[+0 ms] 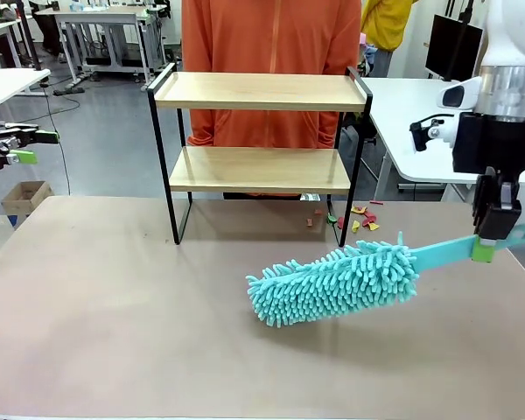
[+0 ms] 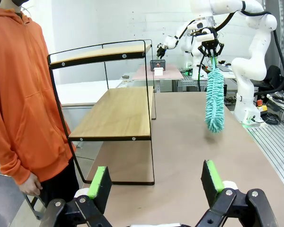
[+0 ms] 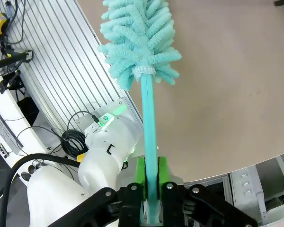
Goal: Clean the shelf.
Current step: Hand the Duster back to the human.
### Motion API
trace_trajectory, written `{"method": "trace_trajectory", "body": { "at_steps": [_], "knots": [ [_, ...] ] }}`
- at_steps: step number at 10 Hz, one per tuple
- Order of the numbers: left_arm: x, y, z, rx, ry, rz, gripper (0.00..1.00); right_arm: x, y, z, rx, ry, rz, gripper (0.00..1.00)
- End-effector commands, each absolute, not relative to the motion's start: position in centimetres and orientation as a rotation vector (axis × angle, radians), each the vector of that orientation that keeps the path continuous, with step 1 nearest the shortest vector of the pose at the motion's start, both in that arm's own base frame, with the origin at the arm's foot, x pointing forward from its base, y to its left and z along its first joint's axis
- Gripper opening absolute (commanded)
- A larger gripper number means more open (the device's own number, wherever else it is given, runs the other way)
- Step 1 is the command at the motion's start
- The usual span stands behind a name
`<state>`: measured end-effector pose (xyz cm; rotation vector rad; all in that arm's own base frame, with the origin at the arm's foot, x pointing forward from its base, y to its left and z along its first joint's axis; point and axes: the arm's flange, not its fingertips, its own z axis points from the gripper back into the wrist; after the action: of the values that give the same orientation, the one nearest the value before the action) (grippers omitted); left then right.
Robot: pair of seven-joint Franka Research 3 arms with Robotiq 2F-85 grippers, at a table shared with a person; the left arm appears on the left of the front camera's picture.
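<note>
The right tool (image 1: 495,234) pinches the flat teal handle of a shaggy chenille duster (image 1: 332,283) above the matte tan bench (image 1: 114,332). The left tool (image 2: 154,182) stands spread. The shelf (image 1: 261,131), pale wooden boards in thin black frame, stands at the bench's far edge.

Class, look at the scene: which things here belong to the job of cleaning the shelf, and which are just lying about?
Belong to the job:
- the shelf, two wooden boards in a black frame
- the teal duster, its handle clamped in the right gripper

Just lying about:
- coloured scraps on the table near its far edge
- the cardboard box on the floor, far left
</note>
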<state>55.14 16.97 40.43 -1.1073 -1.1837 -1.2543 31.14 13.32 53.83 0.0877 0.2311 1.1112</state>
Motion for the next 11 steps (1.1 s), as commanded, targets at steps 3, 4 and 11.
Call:
{"method": "trace_trajectory", "body": {
  "at_steps": [3,4,11],
  "knots": [
    [54.9,16.7,40.7,-1.103,-1.18,-1.258,1.0,31.4,13.6,54.3,0.081,0.224,1.105,0.13],
    [54.9,16.7,40.7,-1.103,-1.18,-1.258,1.0,31.4,13.6,54.3,0.081,0.224,1.105,0.13],
    [45.7,6.8,45.5,-0.943,-1.086,-1.314,1.0,36.9,10.3,52.9,0.181,-0.045,1.221,0.13]
  ]
}}
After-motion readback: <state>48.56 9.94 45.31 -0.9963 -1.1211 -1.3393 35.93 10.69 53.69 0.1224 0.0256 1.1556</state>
